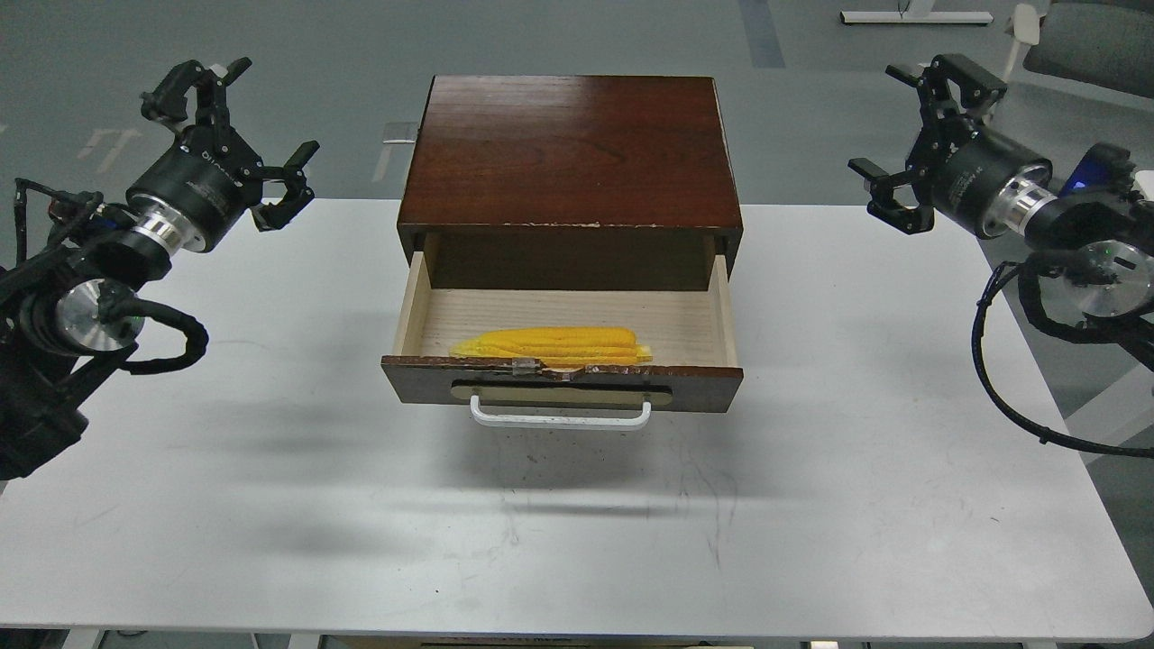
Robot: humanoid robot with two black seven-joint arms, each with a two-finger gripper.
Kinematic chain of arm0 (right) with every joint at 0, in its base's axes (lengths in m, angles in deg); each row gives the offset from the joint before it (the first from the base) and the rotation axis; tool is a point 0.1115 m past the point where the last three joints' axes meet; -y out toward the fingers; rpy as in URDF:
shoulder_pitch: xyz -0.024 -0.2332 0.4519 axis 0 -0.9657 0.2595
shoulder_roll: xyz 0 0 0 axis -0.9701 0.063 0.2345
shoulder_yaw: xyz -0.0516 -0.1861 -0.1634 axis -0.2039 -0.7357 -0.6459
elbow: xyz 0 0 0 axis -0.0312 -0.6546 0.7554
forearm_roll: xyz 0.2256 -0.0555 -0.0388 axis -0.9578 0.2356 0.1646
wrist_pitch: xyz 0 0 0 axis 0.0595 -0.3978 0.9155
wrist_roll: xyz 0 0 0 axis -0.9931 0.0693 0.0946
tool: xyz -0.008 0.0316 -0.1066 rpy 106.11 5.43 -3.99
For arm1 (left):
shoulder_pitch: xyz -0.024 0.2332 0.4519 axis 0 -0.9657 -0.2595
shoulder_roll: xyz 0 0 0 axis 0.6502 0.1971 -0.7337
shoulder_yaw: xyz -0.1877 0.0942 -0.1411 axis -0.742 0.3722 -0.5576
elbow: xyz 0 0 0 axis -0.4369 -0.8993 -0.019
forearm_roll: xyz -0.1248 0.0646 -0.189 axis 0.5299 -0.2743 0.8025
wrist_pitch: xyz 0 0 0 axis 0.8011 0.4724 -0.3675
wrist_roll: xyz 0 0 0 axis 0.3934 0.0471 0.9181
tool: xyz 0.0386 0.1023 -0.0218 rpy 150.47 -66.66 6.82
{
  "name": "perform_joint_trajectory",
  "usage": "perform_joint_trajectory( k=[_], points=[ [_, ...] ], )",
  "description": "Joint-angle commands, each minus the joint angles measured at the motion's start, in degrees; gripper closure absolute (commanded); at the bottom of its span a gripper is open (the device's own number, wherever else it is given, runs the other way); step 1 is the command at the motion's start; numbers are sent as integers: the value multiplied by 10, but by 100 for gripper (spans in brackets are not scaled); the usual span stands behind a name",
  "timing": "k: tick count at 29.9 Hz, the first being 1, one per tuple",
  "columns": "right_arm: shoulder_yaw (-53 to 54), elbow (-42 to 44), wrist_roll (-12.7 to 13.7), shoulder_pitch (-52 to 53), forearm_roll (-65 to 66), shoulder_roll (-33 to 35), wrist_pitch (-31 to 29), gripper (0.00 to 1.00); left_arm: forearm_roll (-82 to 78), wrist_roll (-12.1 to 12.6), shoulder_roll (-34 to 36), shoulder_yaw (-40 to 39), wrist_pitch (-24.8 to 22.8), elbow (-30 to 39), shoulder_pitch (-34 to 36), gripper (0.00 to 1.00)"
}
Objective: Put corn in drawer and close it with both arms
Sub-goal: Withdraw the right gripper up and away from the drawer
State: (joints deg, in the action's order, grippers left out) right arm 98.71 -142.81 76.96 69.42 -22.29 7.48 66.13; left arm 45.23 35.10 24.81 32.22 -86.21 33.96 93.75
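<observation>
The yellow corn lies lengthwise inside the open drawer, close behind its dark brown front with the white bar handle. The drawer is pulled out of a dark brown wooden cabinet. My left gripper is open and empty, raised above the table's far left, well left of the cabinet. My right gripper is open and empty, raised at the far right, well right of the cabinet. Neither gripper touches the drawer.
The cabinet stands on a white table with scuff marks in front of the drawer. A grey chair stands behind the table at the far right. Loose black cables hang from both arms.
</observation>
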Motion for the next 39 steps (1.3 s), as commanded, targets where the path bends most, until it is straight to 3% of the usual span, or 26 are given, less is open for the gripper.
perform_joint_trajectory(
  k=[1, 11, 13, 16, 17, 20, 24, 28, 33, 36, 37, 39],
  points=[
    [2, 2, 6, -18, 5, 1, 4, 0, -2, 3, -4, 2, 3, 0, 0, 0],
    [-3, 8, 6, -28, 9, 15, 0, 0, -43, -3, 1, 4, -4, 0, -1, 0],
    [-3, 8, 6, -35, 9, 15, 1, 0, -148, -21, 3, -1, 2, 0, 1, 0],
    [-3, 9, 6, -39, 9, 15, 2, 0, -317, -92, 24, -9, 46, 2, 9, 0],
    [-3, 10, 5, -39, 9, 17, 3, 0, -388, -116, 32, -8, 82, 7, 23, 0],
    [0, 10, 5, -42, 9, 19, 3, 0, -504, -116, 79, -7, 147, 59, 39, 0],
    [0, 10, 5, -42, 9, 19, 3, 0, -562, -116, 130, -6, 142, 133, 53, 0],
    [1, 10, 5, -45, 9, 23, 4, 0, -677, -116, 197, -7, 168, 266, 53, 1],
    [1, 10, 3, -54, 9, 27, 4, 0, -845, -116, 226, 3, 247, 299, 50, 1],
    [1, 10, 3, -58, 9, 28, 4, 0, -905, -116, 240, 3, 290, 324, 43, 16],
    [1, 10, 3, -59, 9, 31, 4, 0, -920, -116, 244, 4, 309, 336, 38, 36],
    [1, 11, 2, -59, 9, 31, 4, 0, -932, -116, 251, 4, 333, 351, 31, 52]
  ],
)
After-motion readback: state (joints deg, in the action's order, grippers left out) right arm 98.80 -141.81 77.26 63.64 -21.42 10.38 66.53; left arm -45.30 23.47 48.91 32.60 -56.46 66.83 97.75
